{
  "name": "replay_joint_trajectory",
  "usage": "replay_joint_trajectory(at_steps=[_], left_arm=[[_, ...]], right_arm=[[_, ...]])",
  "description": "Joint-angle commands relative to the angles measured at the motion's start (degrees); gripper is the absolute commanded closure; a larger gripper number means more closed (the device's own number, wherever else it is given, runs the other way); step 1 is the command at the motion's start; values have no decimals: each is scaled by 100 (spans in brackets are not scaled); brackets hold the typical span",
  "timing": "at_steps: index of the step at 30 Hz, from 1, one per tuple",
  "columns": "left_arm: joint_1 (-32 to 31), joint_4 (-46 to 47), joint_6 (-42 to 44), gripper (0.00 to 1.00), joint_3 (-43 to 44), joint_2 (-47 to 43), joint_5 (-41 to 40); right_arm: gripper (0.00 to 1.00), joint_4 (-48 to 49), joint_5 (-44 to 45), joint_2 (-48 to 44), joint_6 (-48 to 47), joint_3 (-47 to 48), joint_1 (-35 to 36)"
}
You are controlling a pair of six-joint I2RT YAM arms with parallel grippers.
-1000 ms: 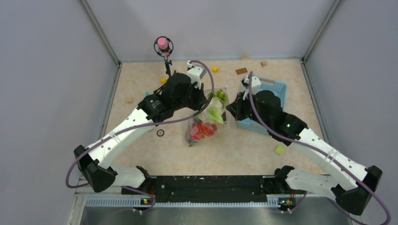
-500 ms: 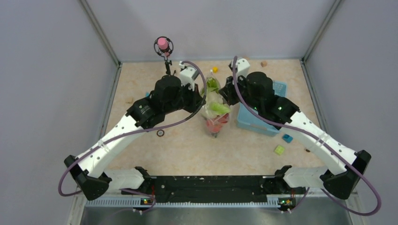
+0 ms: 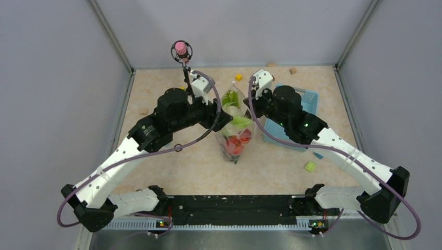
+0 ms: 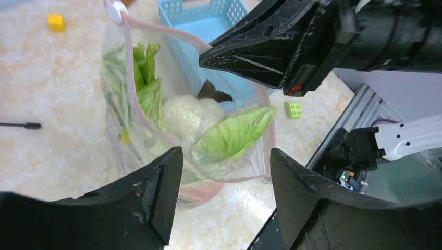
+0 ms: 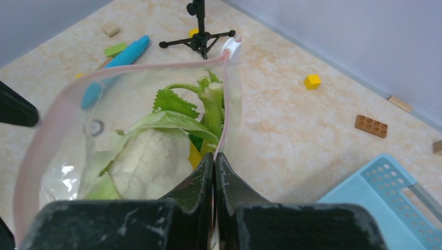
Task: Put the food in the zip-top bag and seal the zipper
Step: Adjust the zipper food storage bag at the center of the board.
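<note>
The clear zip-top bag (image 3: 234, 130) hangs upright between the two arms, mouth open. Inside it lie a white cauliflower (image 5: 151, 161), leafy greens (image 4: 234, 133) and red fruits (image 3: 235, 141). Its pale pink zipper (image 5: 130, 70) rings the open mouth, with the white slider (image 5: 231, 47) at the far corner. My right gripper (image 5: 215, 156) is shut on the zipper edge; it shows as a black wedge (image 4: 245, 52) in the left wrist view. My left gripper (image 4: 224, 174) stands open at the bag's near rim, with the rim still between its fingers.
A light-blue basket (image 3: 307, 99) sits right of the bag, under the right arm. A small stand with a pink top (image 3: 181, 49) is at the back left. Loose blocks lie about: yellow (image 3: 238, 77), green (image 3: 310, 166), brown (image 5: 371, 125). A blue stick (image 5: 120, 60) lies beyond the bag.
The left gripper has opened and let go of the bag's rim, and the left arm has drawn back. The right gripper has carried the bag's edge a little up and toward the back.
</note>
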Motion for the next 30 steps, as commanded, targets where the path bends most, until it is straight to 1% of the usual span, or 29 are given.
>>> replay_joint_trajectory(at_steps=[1,3,4,5,8,10,12,15,18,19,20,23,28,30], left_arm=[[11,724,268,29,-97,-662,-650],[91,713,151,22,-98,-709,-1551],[317,658,104,20,-78,-674,-1712],[581,624,53,20,-79,-622,-1631],[1406,700,-6,17,-191,-466,-1015],[1638,823,105,16,-291,-446,-639],[1731,1109,291,13,-495,-522,-403],[1808,1577,667,8,-880,-599,139],[1813,1654,748,7,-949,-446,954],[1813,1680,770,4,-968,-371,1231],[1810,1753,780,2,-1008,-306,1369],[1810,1953,819,2,-1103,-116,1320],[1811,2034,1041,2,-1136,145,1256],[1816,2289,1171,2,-1213,124,1350]], right_arm=[[100,791,134,-414,-499,83,-133],[100,1053,81,-530,-690,-152,-152],[100,1110,58,-601,-732,-269,-157],[100,1285,11,-659,-765,-339,-173],[100,1373,-187,-731,-800,-429,-267],[100,1388,-282,-711,-806,-433,-369],[100,1369,-415,-672,-783,-409,-501],[100,1445,-905,-621,-709,-387,-726],[100,1540,-1476,-466,-633,-282,-914],[100,1567,-1635,-402,-635,-239,-949],[100,1617,-1788,-326,-631,-204,-976],[100,1701,-2107,-61,-590,-38,-1024],[100,1914,-2699,377,-583,189,-1129],[100,1955,-3020,559,-548,304,-1214]])
